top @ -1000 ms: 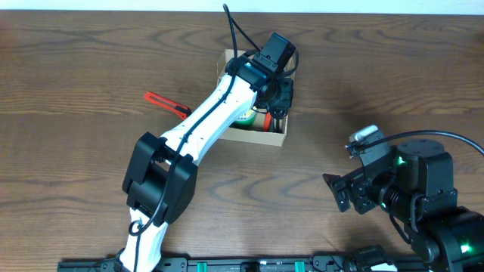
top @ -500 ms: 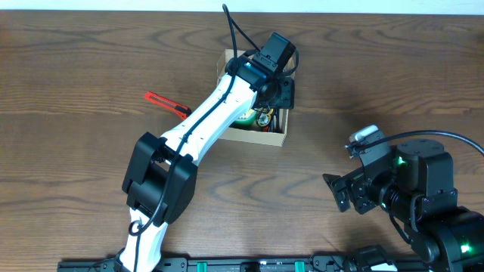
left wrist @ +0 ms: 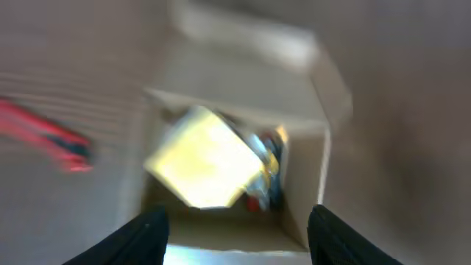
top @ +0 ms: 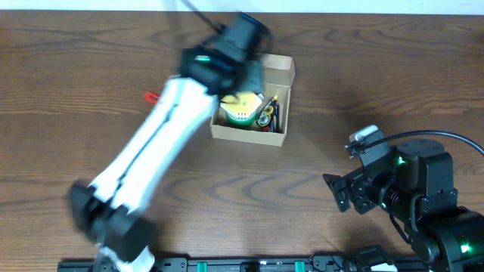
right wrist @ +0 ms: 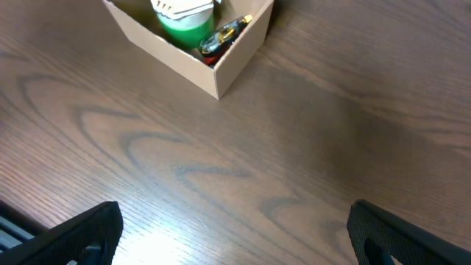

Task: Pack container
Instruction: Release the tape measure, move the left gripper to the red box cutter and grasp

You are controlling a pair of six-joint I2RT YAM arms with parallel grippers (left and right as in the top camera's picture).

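Overhead, the blurred left tool (top: 243,75) hangs over the container's (top: 249,136) rim. It could clip a wall or the raised lid flap (top: 278,66) and shove the box along the surface. Its wrist view shows it part open and empty, with the container directly below and just ahead. The right tool (right wrist: 232,213), wide and empty, has the container well ahead, slightly left.

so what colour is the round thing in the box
Round thing: green, white on top; best in right wrist view.
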